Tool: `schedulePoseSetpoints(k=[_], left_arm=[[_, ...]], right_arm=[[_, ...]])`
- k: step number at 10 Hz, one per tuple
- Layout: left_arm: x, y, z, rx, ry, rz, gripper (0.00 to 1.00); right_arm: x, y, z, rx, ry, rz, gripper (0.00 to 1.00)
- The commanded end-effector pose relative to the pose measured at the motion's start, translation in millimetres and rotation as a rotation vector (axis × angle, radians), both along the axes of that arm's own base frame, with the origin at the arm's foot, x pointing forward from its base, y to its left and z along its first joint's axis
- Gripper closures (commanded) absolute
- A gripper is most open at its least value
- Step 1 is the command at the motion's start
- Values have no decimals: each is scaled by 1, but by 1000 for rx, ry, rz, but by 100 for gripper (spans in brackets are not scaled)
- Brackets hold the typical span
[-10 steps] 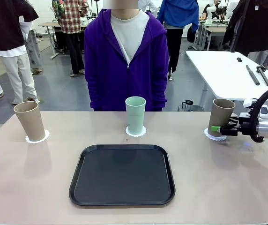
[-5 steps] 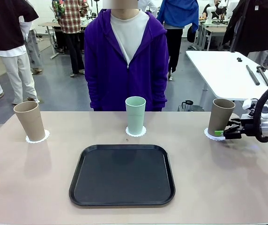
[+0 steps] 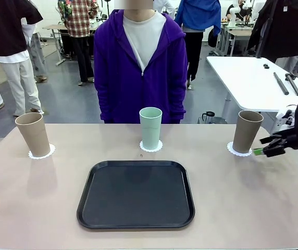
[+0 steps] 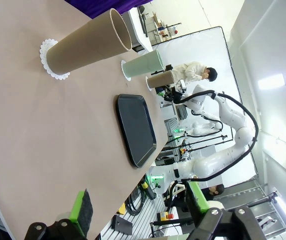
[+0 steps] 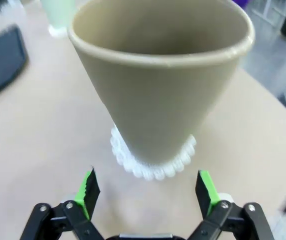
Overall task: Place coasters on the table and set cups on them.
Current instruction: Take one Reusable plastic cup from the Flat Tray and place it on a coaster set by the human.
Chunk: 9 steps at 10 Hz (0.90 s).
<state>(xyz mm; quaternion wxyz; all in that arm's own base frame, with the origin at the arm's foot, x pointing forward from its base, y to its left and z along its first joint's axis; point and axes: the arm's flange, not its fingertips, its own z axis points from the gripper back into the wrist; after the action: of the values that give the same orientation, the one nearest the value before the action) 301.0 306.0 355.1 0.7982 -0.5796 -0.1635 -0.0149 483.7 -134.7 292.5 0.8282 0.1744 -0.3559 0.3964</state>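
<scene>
Fingers [image 5: 92, 189] of the right gripper [image 5: 147, 191] (spread wide) flank empty air before the brown cup [image 5: 160, 82].

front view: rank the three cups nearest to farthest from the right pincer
From the right pincer, open at the table's right edge:
1. Beige-brown cup on the right, just left of the fingertips, on its coaster.
2. Mint green cup, at the middle of the far side, in front of the person.
3. Beige-brown cup on the left, near the far left corner.
</scene>
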Motion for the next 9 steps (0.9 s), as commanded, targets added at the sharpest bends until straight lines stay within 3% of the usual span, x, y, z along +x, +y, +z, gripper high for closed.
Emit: schedulePoseSetpoints(k=[1, 3, 7, 9], left_arm=[[-2, 1, 2, -2, 4, 7, 0], [-2, 1, 2, -2, 4, 7, 0], [-2, 1, 2, -2, 4, 7, 0], [-2, 1, 2, -2, 4, 7, 0]], right_arm=[[-10, 6, 53, -142, 73, -94, 0], [-16, 9, 92, -203, 90, -152, 0], [-45, 84, 195, -289, 43, -176, 0], [-54, 134, 230, -468, 51, -173, 0]])
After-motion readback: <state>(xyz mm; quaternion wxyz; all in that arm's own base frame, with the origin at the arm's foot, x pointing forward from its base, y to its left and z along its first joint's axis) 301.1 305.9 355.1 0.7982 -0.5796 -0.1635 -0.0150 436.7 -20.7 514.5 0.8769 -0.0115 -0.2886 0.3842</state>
